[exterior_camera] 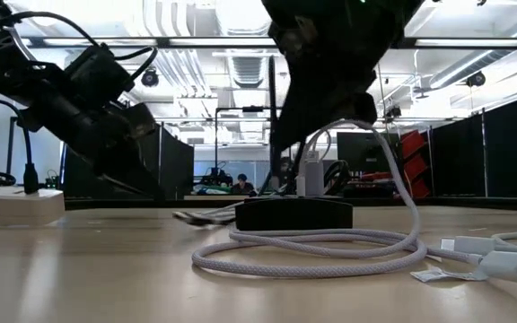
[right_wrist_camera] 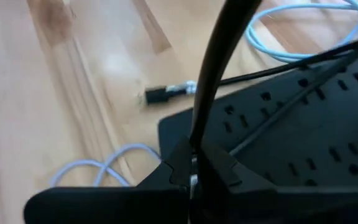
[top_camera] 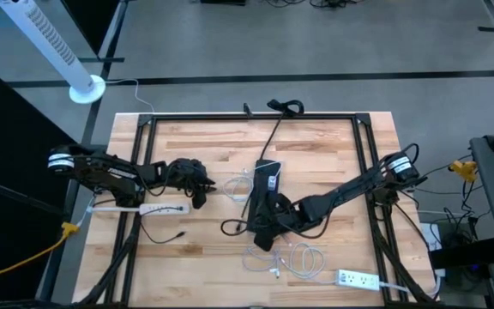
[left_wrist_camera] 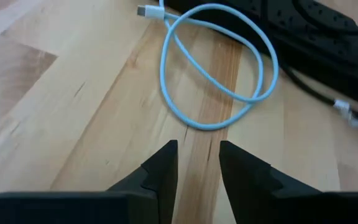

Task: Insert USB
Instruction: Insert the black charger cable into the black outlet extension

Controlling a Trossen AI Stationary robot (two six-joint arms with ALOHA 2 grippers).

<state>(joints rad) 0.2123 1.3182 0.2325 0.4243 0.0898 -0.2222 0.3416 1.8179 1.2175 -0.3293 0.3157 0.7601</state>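
Observation:
A black power strip (top_camera: 268,182) lies in the middle of the table, also in the right wrist view (right_wrist_camera: 291,118). My right gripper (top_camera: 262,230) hovers over the strip's near end, shut on a black cable (right_wrist_camera: 207,106). A loose black cable's metal plug (right_wrist_camera: 166,93) lies on the wood beside the strip. My left gripper (top_camera: 206,184) stands left of the strip, open, with nothing between its fingers (left_wrist_camera: 199,149). Ahead of it lies a white cable loop (left_wrist_camera: 216,68) with its USB plug (left_wrist_camera: 145,10) flat on the table. My right gripper pinches the black cable (right_wrist_camera: 199,146) between its two fingers. From the fingertips the cable runs on forward, past the strip's corner. Which end of the cable this is cannot be told, and the fingers hide the place of contact itself.
A white power strip (top_camera: 144,208) lies at the left and another (top_camera: 358,279) at the near right. White cable coils (top_camera: 294,257) lie near the front, and a braided white loop (exterior_camera: 312,247) lies before the black strip. A thin black cable (top_camera: 174,233) lies at the near left.

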